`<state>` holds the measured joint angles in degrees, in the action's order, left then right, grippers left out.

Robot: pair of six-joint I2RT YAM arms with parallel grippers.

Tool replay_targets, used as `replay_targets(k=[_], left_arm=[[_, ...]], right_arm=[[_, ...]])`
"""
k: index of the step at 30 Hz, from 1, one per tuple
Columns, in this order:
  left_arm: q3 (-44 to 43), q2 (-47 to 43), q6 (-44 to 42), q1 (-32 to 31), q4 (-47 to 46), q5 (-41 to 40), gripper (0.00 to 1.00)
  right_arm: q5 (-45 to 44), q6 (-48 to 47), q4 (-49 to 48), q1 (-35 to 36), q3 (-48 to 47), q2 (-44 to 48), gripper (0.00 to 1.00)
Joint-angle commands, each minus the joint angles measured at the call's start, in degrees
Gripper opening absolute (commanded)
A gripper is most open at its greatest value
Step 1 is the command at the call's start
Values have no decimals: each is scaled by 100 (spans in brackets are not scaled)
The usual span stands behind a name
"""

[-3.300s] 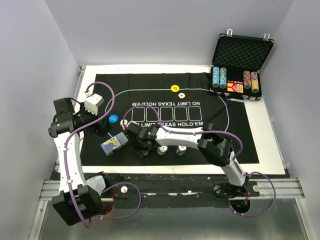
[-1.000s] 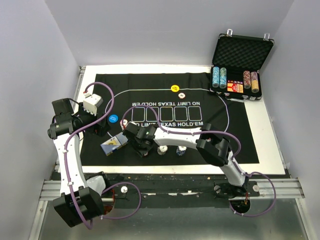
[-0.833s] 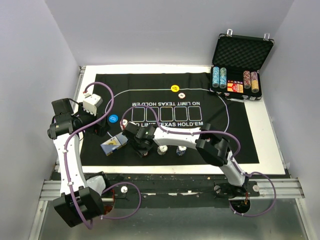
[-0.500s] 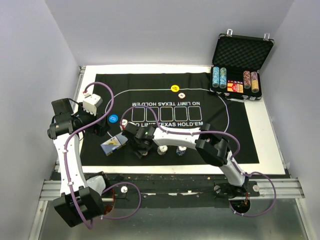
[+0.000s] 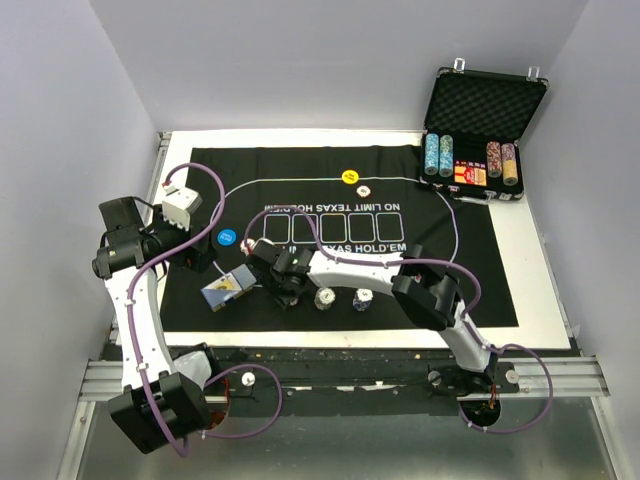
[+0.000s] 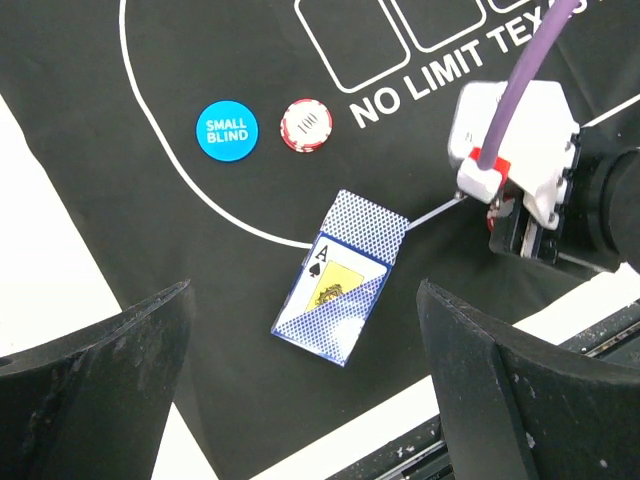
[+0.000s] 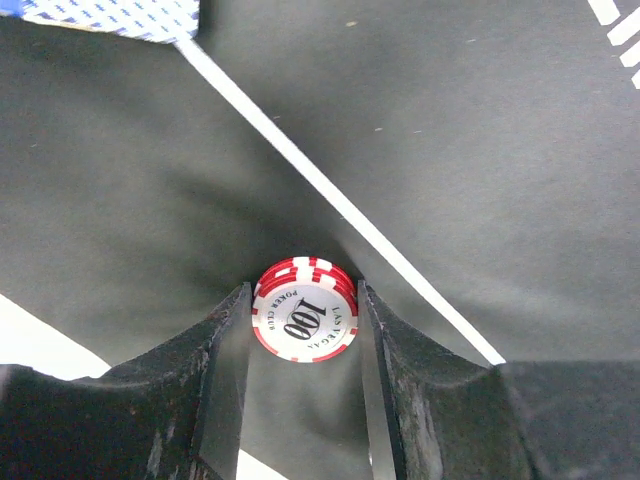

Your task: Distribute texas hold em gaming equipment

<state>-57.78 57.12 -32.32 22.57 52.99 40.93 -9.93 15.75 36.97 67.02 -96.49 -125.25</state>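
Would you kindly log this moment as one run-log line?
left gripper: open, apart from deck box | right gripper: shut on red chip stack

I read the top external view from above and behind the arm bases. It faces the far wall and takes in the whole mat [image 5: 480,270] from a distance. The left wrist view looks down at a steep slant from higher up, between the left gripper fingers [image 6: 100,390]. The right wrist view sits just above the mat, close on the red chip stack [image 7: 304,322]. All three share the deck box [image 6: 340,275], though the right wrist view shows only a corner of it.
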Motion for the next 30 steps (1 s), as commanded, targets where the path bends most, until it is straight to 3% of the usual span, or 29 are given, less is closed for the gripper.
replay_targets(k=[1, 15, 23, 30], left_arm=[[-207, 18, -135, 81, 150, 91, 99], [-243, 80, -196, 125, 176, 73, 99], [-251, 132, -187, 143, 194, 100, 99], [-243, 89, -187, 143, 176, 135, 99]], right_arm=[[-580, -256, 223, -426, 279, -105, 47], [-650, -256, -129, -1508, 1167, 413, 44], [-554, -134, -313, -1622, 1616, 774, 42], [-967, 86, 65, -1877, 1623, 817, 37]])
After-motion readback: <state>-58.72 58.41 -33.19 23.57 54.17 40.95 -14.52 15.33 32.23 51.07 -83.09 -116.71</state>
